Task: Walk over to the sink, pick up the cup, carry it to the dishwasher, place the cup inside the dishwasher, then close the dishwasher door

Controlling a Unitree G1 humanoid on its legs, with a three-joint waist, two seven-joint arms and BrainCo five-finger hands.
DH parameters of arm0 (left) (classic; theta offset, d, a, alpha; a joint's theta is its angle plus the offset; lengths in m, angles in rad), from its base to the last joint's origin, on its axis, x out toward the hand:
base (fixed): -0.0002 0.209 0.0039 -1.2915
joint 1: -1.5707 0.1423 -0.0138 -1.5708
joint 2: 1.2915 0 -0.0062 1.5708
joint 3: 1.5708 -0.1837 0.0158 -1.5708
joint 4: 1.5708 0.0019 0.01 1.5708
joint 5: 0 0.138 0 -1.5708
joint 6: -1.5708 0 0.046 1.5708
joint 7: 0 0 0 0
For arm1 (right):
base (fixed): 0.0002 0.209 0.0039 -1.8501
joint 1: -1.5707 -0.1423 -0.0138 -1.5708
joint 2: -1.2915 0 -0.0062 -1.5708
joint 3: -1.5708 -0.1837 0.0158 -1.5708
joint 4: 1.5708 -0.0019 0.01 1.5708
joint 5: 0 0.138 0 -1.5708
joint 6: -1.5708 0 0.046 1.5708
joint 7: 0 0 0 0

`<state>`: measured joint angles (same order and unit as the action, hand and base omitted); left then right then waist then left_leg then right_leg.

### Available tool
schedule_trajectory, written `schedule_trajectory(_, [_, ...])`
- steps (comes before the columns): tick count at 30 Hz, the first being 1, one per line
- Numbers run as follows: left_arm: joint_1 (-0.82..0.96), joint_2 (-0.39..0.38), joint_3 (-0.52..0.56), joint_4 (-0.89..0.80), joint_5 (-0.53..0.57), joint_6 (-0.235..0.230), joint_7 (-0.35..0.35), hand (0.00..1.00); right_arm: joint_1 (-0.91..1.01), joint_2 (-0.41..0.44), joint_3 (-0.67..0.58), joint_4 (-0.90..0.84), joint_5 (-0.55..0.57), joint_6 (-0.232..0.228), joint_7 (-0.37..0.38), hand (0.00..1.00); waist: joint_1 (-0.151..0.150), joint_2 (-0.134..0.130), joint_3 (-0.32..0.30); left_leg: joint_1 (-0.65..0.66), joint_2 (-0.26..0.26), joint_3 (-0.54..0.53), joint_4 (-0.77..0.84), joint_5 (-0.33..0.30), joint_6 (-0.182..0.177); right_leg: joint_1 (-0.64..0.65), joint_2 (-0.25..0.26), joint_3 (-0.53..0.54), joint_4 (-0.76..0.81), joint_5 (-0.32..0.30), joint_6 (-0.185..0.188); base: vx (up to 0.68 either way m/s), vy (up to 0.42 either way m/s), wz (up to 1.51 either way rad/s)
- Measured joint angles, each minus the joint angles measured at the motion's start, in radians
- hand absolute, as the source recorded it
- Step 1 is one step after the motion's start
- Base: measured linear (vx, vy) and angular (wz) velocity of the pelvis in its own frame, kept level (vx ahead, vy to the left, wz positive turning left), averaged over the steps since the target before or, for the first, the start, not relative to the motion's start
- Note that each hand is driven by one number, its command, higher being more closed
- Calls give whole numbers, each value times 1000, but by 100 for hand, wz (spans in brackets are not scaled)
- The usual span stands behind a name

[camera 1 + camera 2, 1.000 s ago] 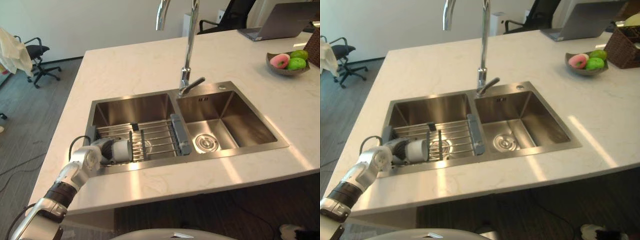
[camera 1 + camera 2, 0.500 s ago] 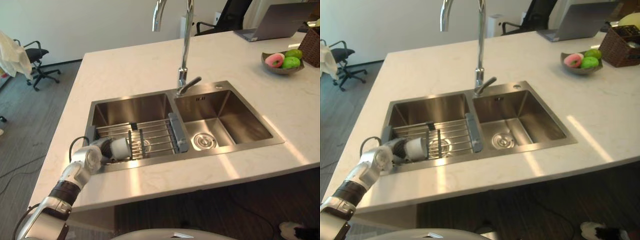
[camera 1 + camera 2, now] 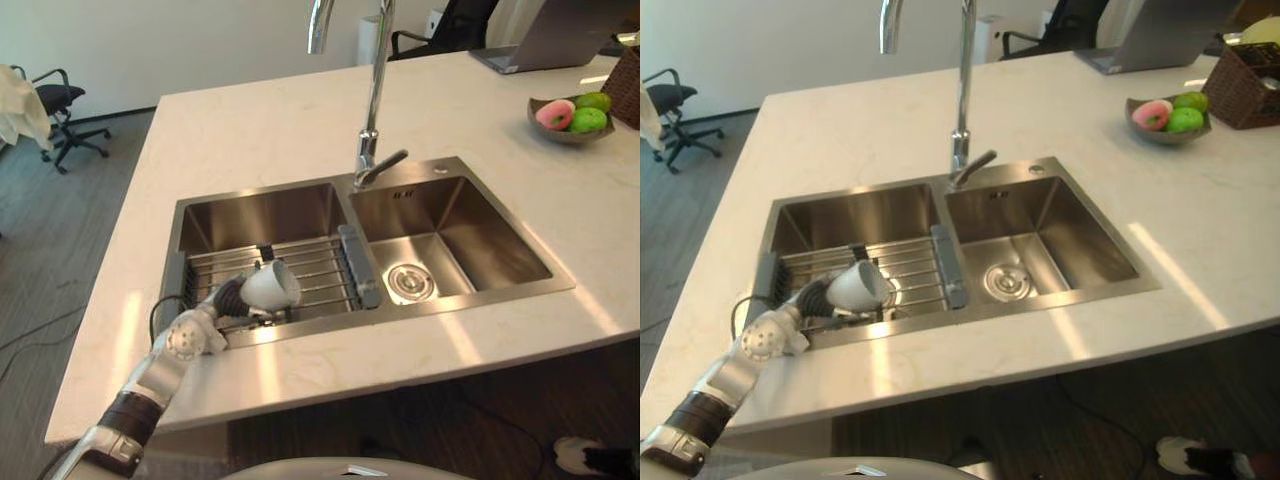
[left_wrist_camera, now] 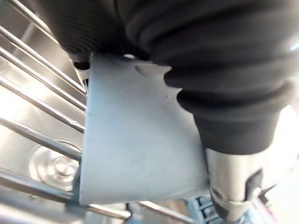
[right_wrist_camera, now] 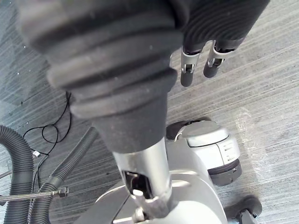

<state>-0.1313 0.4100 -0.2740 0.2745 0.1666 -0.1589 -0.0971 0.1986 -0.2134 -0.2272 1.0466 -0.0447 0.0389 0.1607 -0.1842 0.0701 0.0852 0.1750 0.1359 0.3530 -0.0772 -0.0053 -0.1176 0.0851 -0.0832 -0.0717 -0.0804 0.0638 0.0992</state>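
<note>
The left robot hand (image 3: 228,297) is curled round a plain white tapered cup (image 3: 272,285), tilted over the rack (image 3: 322,270).

Fruit bowl (image 3: 560,133) on the counter (image 3: 250,130) near a laptop (image 3: 560,35), office chair (image 3: 55,97) way off to my left.

Bright daylight; sun patches on countertop (image 3: 260,130), glare on sink (image 3: 322,325) rim.

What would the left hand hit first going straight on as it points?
Probably the grey end bar of the rack: the left hand, curled round the cup, points across the rack toward it. Depth is unclear; held high enough, it might clear it and reach the faucet.
</note>
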Motion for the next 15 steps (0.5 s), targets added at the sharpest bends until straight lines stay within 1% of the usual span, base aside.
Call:
schedule_trajectory(1, [6, -11, 13, -9, -20, -3, 14, 100, 0, 7, -8, 0, 0, -3, 0, 0, 3, -5, 4, -1, 0, -1, 0, 0, 0, 2, 0, -1, 0, 0, 0, 7, -6, 3])
schedule_trajectory(3, [20, -43, 50, -51, -112, -15, 66, 100, 7, 23, -23, 0, 3, -14, -11, 0, 12, -23, 13, 0, 0, -7, 0, 1, 1, 7, -1, -20, 0, 0, 0, -8, -8, 8])
schedule_trajectory(4, [23, -50, 57, -64, -131, -18, 75, 100, 12, 28, -26, -2, 8, -16, -13, 0, 15, -24, 12, 0, 0, -10, 0, 1, 1, 9, -2, -27, 0, 0, 0, -18, -17, 12])
schedule_trajectory(5, [32, -69, 79, -90, -188, -31, 90, 100, 20, 35, -31, -2, 12, -17, -25, 0, 19, -25, 13, 5, -2, -15, 0, 1, 1, 17, -4, -33, 0, 0, 0, -19, -14, 11])
schedule_trajectory(6, [37, -79, 89, -105, -210, -37, 101, 100, 24, 37, -31, -2, 15, -19, -32, 0, 20, -25, 13, 5, -4, -19, 0, 0, 1, 20, -6, -39, 0, 0, -1, -23, -11, 15])
schedule_trajectory(7, [44, -97, 111, -133, -259, -54, 118, 100, 27, 39, -31, -2, 20, -21, -38, 0, 22, -25, 13, 5, -6, -23, 0, 2, 3, 21, -9, -51, 0, -1, -3, -52, -11, 10])
schedule_trajectory(8, [47, -114, 128, -158, -323, -62, 126, 100, 32, 39, -31, -3, 20, -23, -39, 0, 27, -25, 13, 6, -7, -23, 0, 3, 4, 22, -10, -51, 0, -1, -3, -58, -12, 7])
schedule_trajectory(9, [48, -122, 134, -171, -349, -63, 133, 100, 34, 44, -31, -4, 20, -23, -39, 0, 31, -25, 13, 7, -7, -24, 0, 4, 5, 23, -10, -52, 0, -1, -3, -77, -17, 0])
schedule_trajectory(11, [63, -157, 160, -229, -448, -82, 159, 100, 44, 46, -31, -8, 26, -26, -39, 0, 45, -25, 13, 19, -7, -24, 0, 4, 6, 37, -11, -53, 0, -2, -4, -53, -19, 1])
schedule_trajectory(12, [72, -165, 164, -252, -461, -91, 165, 100, 47, 47, -31, -8, 38, -29, -39, 0, 46, -25, 13, 22, -7, -25, 0, 4, 6, 37, -11, -54, 0, -2, -5, -52, -19, 2])
schedule_trajectory(13, [88, -177, 170, -300, -477, -112, 186, 100, 56, 48, -31, -9, 56, -42, -39, 0, 49, -26, 10, 22, -7, -25, 0, 4, 6, 37, -12, -56, 0, -2, -5, -54, -15, 3])
schedule_trajectory(14, [99, -189, 184, -342, -480, -136, 201, 100, 61, 49, -31, -9, 58, -46, -40, 0, 52, -26, 10, 22, -8, -26, -1, 5, 7, 37, -13, -57, 0, -2, -5, -54, -15, 2])
schedule_trajectory(15, [104, -195, 195, -360, -480, -148, 206, 100, 64, 49, -30, -9, 58, -47, -40, 0, 53, -26, 9, 21, -8, -26, -2, 5, 8, 37, -13, -58, 0, -2, -5, -47, -15, 3])
